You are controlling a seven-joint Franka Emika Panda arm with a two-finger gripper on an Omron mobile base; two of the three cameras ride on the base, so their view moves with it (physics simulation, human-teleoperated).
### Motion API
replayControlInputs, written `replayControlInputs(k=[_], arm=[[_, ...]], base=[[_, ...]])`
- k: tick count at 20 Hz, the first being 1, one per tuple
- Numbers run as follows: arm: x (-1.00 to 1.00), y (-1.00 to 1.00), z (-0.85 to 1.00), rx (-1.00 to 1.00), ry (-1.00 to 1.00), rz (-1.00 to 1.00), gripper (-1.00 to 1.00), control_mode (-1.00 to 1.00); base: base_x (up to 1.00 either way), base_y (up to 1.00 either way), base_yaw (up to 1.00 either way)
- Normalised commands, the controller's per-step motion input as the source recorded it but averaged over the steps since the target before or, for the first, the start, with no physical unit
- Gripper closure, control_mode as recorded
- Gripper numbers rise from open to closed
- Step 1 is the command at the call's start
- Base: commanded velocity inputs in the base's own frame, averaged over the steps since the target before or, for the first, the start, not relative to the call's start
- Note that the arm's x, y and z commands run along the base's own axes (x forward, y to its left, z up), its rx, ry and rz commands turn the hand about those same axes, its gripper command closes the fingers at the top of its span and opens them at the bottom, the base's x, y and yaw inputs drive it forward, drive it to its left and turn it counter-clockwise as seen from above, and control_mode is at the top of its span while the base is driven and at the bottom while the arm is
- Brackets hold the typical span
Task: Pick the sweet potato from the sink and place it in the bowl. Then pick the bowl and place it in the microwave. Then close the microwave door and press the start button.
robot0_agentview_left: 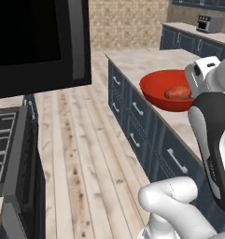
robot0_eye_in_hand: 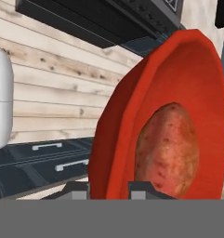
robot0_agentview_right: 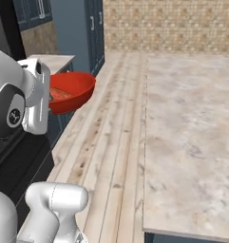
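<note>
The red bowl [robot0_agentview_left: 160, 91] hangs in the air beside the counter edge, tilted, with the sweet potato [robot0_agentview_left: 178, 92] lying inside it. My gripper [robot0_eye_in_hand: 111, 190] is shut on the bowl's near rim, one fingertip [robot0_eye_in_hand: 78, 190] outside and the other inside. In the hand view the bowl [robot0_eye_in_hand: 132, 121] is close up with the sweet potato [robot0_eye_in_hand: 169, 148] in its hollow. From the right base view the bowl [robot0_agentview_right: 75, 90] juts out from my hand over the floor. The microwave door [robot0_agentview_left: 34, 42], black with dark glass, hangs at upper left. The sink is out of view.
A black stove [robot0_agentview_left: 4, 144] stands at the lower left under the microwave door. A marble counter with blue drawers [robot0_agentview_left: 132, 112] runs along the right. Wooden floor [robot0_agentview_left: 86, 149] lies between them. A wide marble counter [robot0_agentview_right: 192, 133] lies to the right.
</note>
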Motion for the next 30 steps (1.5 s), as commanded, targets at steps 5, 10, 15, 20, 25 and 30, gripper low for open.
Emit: replayControlInputs(k=[5, 10, 15, 20, 25, 30], arm=[[0.00, 0.00, 0.00, 0.00, 0.00, 0.00, 1.00, 1.00], [0.00, 0.00, 0.00, 0.00, 0.00, 0.00, 1.00, 1.00], [0.00, 0.00, 0.00, 0.00, 0.00, 0.00, 1.00, 1.00], [0.00, 0.00, 0.00, 0.00, 0.00, 0.00, 1.00, 1.00], [0.00, 0.00, 0.00, 0.00, 0.00, 0.00, 1.00, 1.00], [0.00, 0.00, 0.00, 0.00, 0.00, 0.00, 1.00, 1.00]], base=[[0.72, 0.01, 0.00], [0.70, 0.02, 0.01], [0.67, 0.00, 0.15], [0.61, 0.00, 0.24], [0.54, 0.00, 0.25], [0.51, 0.00, 0.43]])
